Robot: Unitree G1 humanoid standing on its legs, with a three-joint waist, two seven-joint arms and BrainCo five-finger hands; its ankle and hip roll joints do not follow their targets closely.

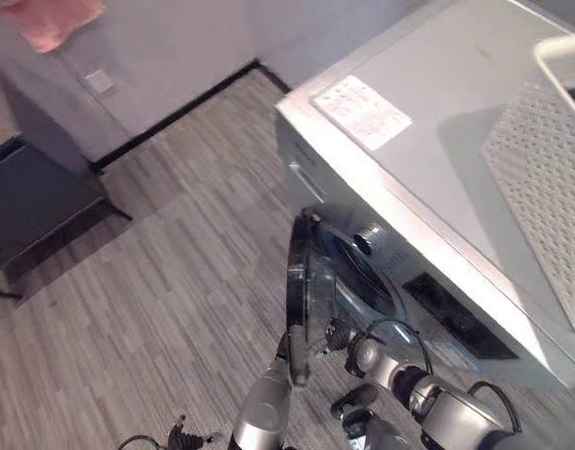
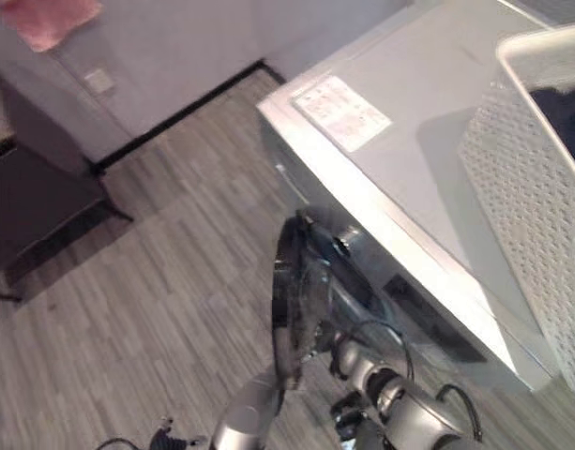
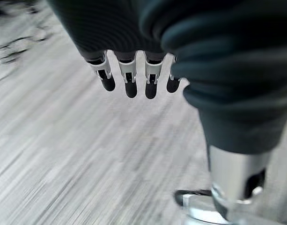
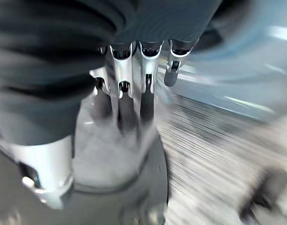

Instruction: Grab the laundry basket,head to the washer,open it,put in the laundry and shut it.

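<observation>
white printed label (image 1: pixel 361 111) on washer top (image 1: pixel 437 122), its print too small to read

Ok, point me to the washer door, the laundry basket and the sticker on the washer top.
washer door (image 1: pixel 298 286): left eye view, on the dark rim of the open door.
laundry basket (image 2: pixel 536 202): right eye view, on its perforated white side wall.
sticker (image 1: pixel 362 111): left eye view, middle of the white label.
</observation>
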